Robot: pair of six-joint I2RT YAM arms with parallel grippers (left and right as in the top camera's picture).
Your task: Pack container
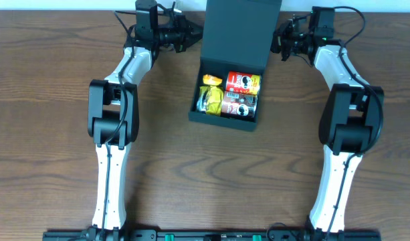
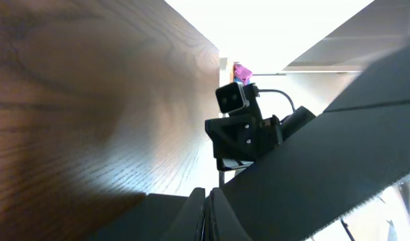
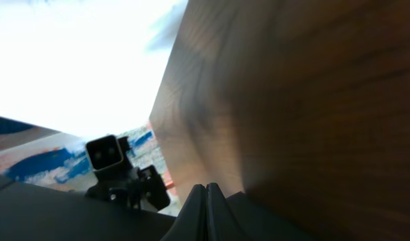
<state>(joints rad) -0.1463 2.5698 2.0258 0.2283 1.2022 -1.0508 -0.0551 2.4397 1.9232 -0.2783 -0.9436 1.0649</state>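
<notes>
The dark teal-black container [image 1: 222,121] stands open at the table's far middle, its flap lid [image 1: 241,30] raised behind it. Inside lie a red snack can [image 1: 243,82], a dark snack can [image 1: 239,106] and yellow packets [image 1: 211,99]. My left gripper [image 1: 189,35] is shut and empty against the lid's left edge; in the left wrist view its jaws [image 2: 206,209] are pressed together beside the dark lid [image 2: 325,174]. My right gripper [image 1: 279,41] is shut and empty at the lid's right edge, jaws [image 3: 206,201] together beside the lid [image 3: 51,214].
The wooden table [image 1: 57,134] spreads around the box. Each wrist view shows the other arm's wrist camera across the lid, in the left wrist view [image 2: 241,127] and the right wrist view [image 3: 118,167]. The table's far edge lies just behind the lid.
</notes>
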